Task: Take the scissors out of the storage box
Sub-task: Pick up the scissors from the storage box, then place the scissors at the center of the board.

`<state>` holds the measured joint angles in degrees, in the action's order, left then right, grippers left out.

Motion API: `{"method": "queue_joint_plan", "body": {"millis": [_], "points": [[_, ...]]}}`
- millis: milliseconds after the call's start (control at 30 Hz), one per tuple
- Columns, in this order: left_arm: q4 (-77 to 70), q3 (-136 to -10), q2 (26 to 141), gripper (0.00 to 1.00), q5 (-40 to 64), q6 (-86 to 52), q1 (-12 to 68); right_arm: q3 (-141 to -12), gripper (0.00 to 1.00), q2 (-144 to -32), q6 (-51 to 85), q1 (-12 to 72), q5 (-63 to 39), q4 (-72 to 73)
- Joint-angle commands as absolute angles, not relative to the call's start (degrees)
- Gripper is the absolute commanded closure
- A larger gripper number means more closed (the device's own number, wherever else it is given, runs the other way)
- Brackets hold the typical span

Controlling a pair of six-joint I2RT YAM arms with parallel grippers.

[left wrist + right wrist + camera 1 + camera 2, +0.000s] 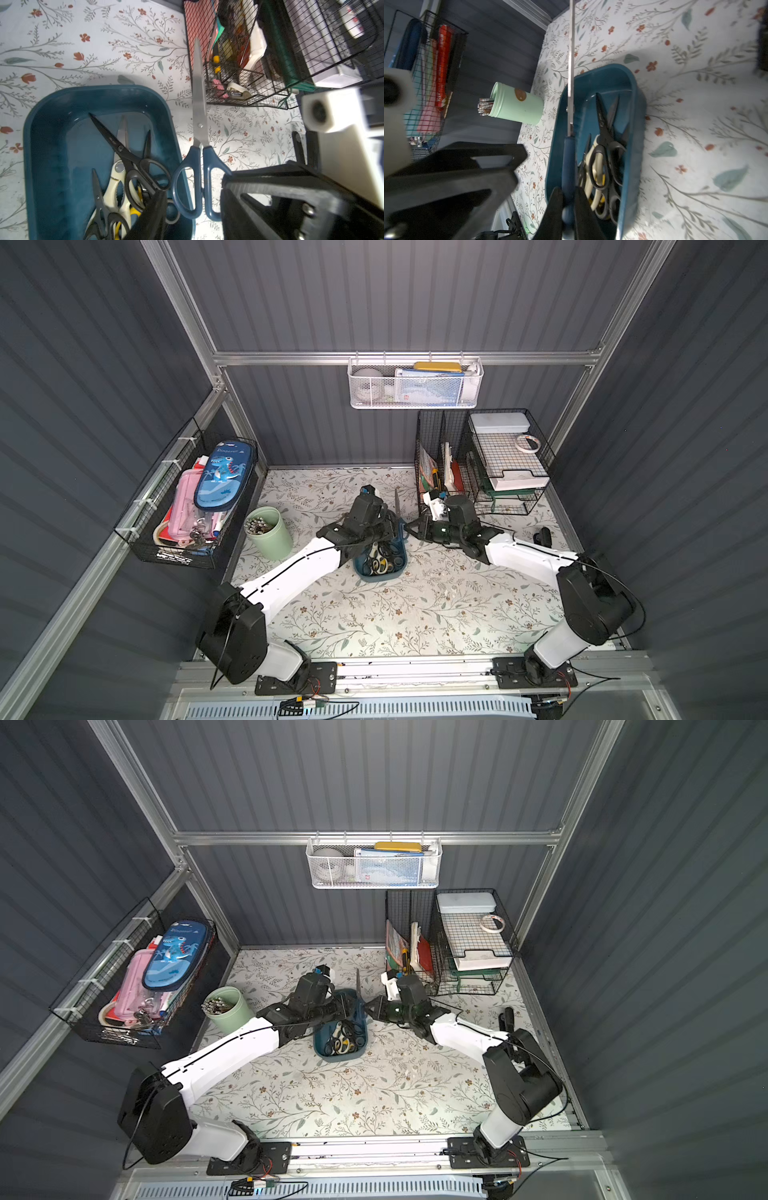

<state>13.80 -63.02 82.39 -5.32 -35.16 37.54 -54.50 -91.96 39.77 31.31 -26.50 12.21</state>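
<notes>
Desk (415,614): no scissors lying loose on it that I can see, so nothing's fully out & set down yet.
Storage box (380,577): mid-desk, green cup (268,533) at its 9 o'clock, wire rack (498,472) toward 1 o'clock. Four prs inside, handles bunched at the 6 o'clock end.
Dark blue scissors (199,116): up in the air at the box's 1 o'clock corner, blades shut & pointing 12 o'clock. Handles sit right by the rim; can't tell if they're fully clear of it.
Right end effector (569,199): pressed together on the blue handle, carrying that pr.
Left end effector (519,166): fingers look parted & apart from the blue handle, holding nothing.
In box: cream-white pair (116,187), black pair (124,149), small black pair (99,197), yellow-and-black pair (135,212).
Progress: my guess, one of five on its way out, four untouched; early days.
Hidden, big: the left arm covers the box's 12 o'clock half in both top views.
Hidden, mid: small black thing (544,536) at the desk's 3 o'clock, can't make out what.
Hidden, small: the yellow pr is mostly buried, and the blue blade tip is cut off in the right wrist view.
</notes>
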Motion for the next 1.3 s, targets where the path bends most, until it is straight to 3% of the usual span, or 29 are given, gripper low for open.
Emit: {"method": "queue_joint_plan", "body": {"millis": [0, 400, 833, 967, 1267], "points": [[15.2, -65.07, 80.83, 0.53, -3.79, -33.21, 37.68, -52.66, 0.92, -87.85, 38.59, 29.89, -25.55, 6.43], [14.2, -65.56, 86.21, 0.5, -4.66, -30.92, 37.09, -38.93, 0.91, -69.87, 33.78, 18.05, -26.21, -21.95], [13.89, -65.56, 88.94, 0.5, -4.63, -29.21, 35.69, -33.97, 0.9, -74.37, 32.25, 14.21, -25.52, -24.09], [14.67, -65.56, 89.27, 0.5, -5.64, -28.47, 35.33, -35.79, 0.8, -76.03, 30.05, 12.71, -21.9, -28.91], [15.45, -64.85, 92.69, 0.54, -6.43, -27.36, 35.32, -38.17, 0.7, -76.58, 26.31, 9.29, -18.08, -32.59]]}}
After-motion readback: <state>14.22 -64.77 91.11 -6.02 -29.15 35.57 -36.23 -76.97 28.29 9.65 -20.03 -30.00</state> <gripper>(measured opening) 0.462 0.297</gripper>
